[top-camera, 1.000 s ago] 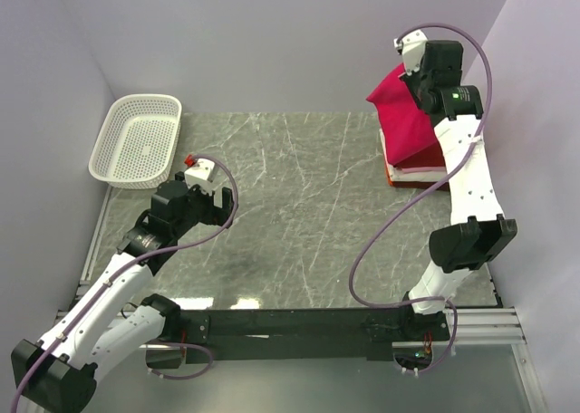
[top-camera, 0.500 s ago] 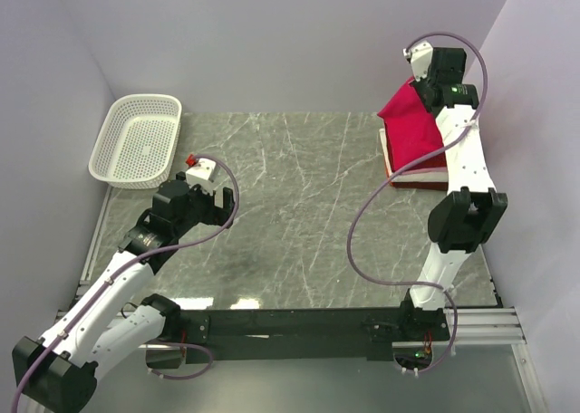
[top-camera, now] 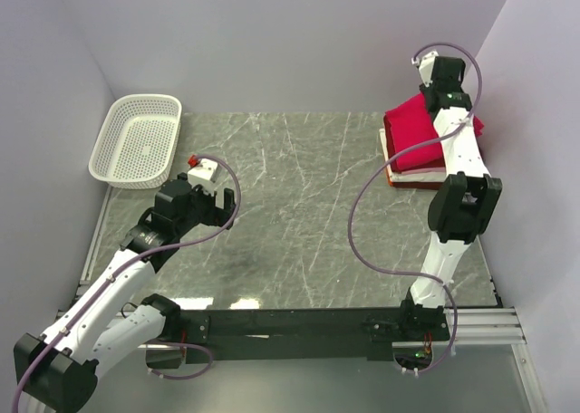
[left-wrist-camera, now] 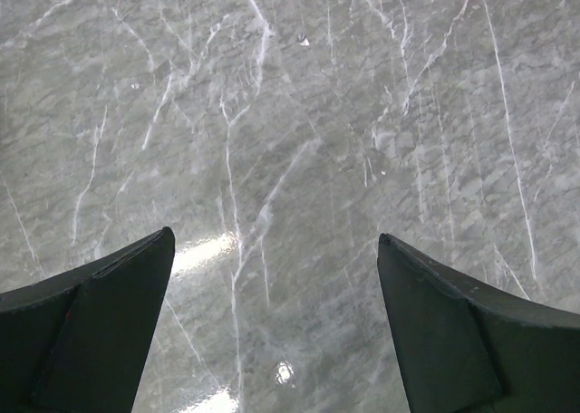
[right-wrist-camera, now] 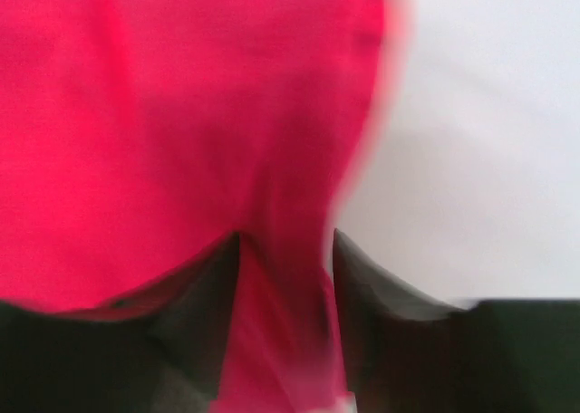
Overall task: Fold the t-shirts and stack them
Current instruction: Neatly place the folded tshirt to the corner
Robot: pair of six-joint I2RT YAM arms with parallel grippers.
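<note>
A folded bright pinkish-red t-shirt lies on top of the stack at the table's far right. Under it a white t-shirt shows as a thin edge, with a darker crimson one at the bottom. My right gripper hangs over the far edge of the top shirt. In the blurred right wrist view its jaws stand parted, with the red cloth still running between them. My left gripper hovers open over bare marble at the left, nothing between its fingers.
A white lattice basket sits at the far left corner. Lilac walls close in the table on three sides, the right one right beside the stack. Grey marble tabletop spreads between the two arms.
The right arm has swung back and to the right, laying the raised red shirt flat on the stack. Its jaws have parted. The left arm has barely moved.
</note>
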